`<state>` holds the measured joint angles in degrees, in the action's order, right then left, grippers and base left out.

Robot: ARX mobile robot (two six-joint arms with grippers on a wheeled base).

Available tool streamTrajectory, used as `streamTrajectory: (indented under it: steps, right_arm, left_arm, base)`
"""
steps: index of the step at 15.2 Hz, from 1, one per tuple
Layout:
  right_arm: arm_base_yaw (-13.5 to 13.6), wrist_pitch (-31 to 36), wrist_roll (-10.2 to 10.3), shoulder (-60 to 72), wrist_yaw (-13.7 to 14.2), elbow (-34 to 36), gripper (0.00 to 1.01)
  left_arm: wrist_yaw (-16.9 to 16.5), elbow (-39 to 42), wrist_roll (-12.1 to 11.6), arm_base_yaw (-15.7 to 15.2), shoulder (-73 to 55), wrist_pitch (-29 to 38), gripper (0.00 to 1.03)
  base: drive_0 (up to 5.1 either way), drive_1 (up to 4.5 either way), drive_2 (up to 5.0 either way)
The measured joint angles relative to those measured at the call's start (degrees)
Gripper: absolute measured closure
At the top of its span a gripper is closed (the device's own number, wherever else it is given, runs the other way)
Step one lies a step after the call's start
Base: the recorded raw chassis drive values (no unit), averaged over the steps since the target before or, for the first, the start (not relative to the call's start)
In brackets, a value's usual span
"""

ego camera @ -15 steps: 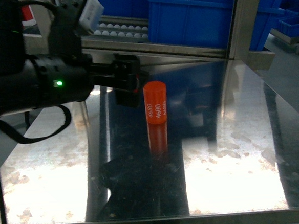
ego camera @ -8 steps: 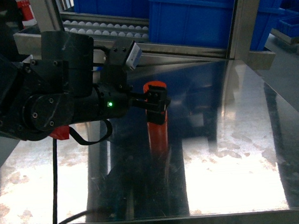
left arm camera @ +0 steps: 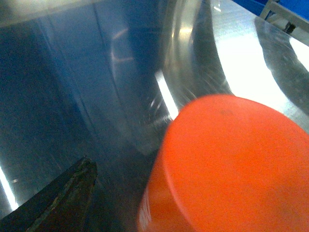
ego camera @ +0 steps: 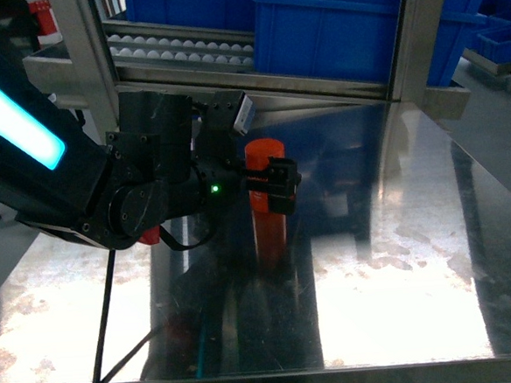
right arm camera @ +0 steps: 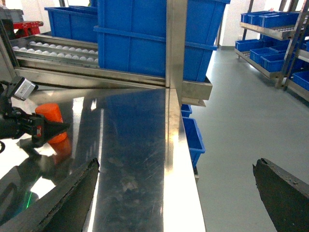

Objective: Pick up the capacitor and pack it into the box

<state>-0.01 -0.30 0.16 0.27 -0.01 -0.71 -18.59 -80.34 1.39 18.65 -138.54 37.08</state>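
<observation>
The capacitor [ego camera: 264,150] is an orange-red cylinder standing upright on the steel table [ego camera: 401,269], near the centre. My left gripper [ego camera: 280,185] reaches in from the left, its black fingers in front of the capacitor's lower half. In the left wrist view the capacitor [left arm camera: 231,164] fills the lower right. One dark finger [left arm camera: 63,198] shows at the lower left with a gap to the capacitor, so the jaws are open. The right wrist view shows the capacitor [right arm camera: 48,113] far left and my right gripper [right arm camera: 176,193] open over the table's right edge. The box is out of view.
Large blue bins [ego camera: 332,28] and a roller conveyor [ego camera: 184,52] line the back behind a steel rail. A steel upright post [ego camera: 411,32] stands at the back right. Beyond the table's right edge is grey floor, a low blue bin [right arm camera: 193,137] and shelving [right arm camera: 275,34].
My left arm has swung in and reached right. Its gripper went from beside the capacitor's left to across its front. The capacitor stands where it was.
</observation>
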Motion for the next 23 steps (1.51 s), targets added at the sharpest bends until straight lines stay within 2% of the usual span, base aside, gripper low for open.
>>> streamTrajectory:
  steps: [5, 7, 8, 9, 10, 11, 12, 14, 15, 16, 17, 21, 22, 23]
  right_arm:
    - [0.0, 0.0, 0.0, 0.0, 0.0, 0.0, 0.03]
    - [0.0, 0.0, 0.0, 0.0, 0.0, 0.0, 0.03]
    - [0.0, 0.0, 0.0, 0.0, 0.0, 0.0, 0.03]
    - [0.0, 0.0, 0.0, 0.0, 0.0, 0.0, 0.03]
    - [0.0, 0.0, 0.0, 0.0, 0.0, 0.0, 0.03]
    - [0.0, 0.0, 0.0, 0.0, 0.0, 0.0, 0.03]
    - [0.0, 0.0, 0.0, 0.0, 0.0, 0.0, 0.03]
    - [0.0, 0.0, 0.0, 0.0, 0.0, 0.0, 0.03]
    - [0.0, 0.0, 0.0, 0.0, 0.0, 0.0, 0.03]
    - [0.0, 0.0, 0.0, 0.0, 0.0, 0.0, 0.03]
    - [0.0, 0.0, 0.0, 0.0, 0.0, 0.0, 0.03]
    - [0.0, 0.0, 0.0, 0.0, 0.0, 0.0, 0.03]
    - [0.0, 0.0, 0.0, 0.0, 0.0, 0.0, 0.03]
    - [0.0, 0.0, 0.0, 0.0, 0.0, 0.0, 0.03]
  left_arm:
    - [1.3, -2.3, 1.0, 0.0, -1.6, -0.1, 0.06]
    - [1.2, -2.5, 1.3, 0.0, -1.7, -1.5, 0.24]
    - [1.2, -2.0, 1.2, 0.0, -1.3, -1.7, 0.47]
    - [4.7, 4.2, 1.1, -0.5, 4.8, -1.4, 0.59]
    - [11.9, 16.3, -2.3, -4.5, 22.2, 7.1, 0.59]
    - [16.2, 28.0, -3.4, -8.7, 37.0, 11.1, 0.59]
    - [17.8, 33.3, -3.4, -9.6, 43.7, 10.3, 0.59]
    - [19.7, 41.4, -2.7, -9.3, 55.5, 6.9, 0.59]
    - [22.2, 45.6, -1.7, -8.7, 63.0, 4.5, 0.59]
    - [24.3, 49.4, -0.7, -7.5, 70.3, 1.0, 0.59]
    - [28.4, 54.8, 1.4, -4.4, 80.2, -6.1, 0.59]
    - [29.3, 56.0, 2.7, -3.6, 83.5, -6.6, 0.59]
    - [31.6, 56.3, 1.7, -3.6, 83.9, -6.6, 0.59]
    - [31.6, 58.6, 0.6, -4.9, 86.0, -5.8, 0.59]
  base:
    - [0.0, 0.00, 0.0]
    - [0.0, 0.00, 0.0]
    - [0.0, 0.00, 0.0]
    - [0.0, 0.00, 0.0]
    - [0.0, 0.00, 0.0]
    - [0.0, 0.00, 0.0]
    - [0.0, 0.00, 0.0]
    - [0.0, 0.00, 0.0]
    - [0.0, 0.00, 0.0]
    - [0.0, 0.00, 0.0]
    - [0.0, 0.00, 0.0]
    - [0.0, 0.00, 0.0]
    - [0.0, 0.00, 0.0]
    - [0.0, 0.00, 0.0]
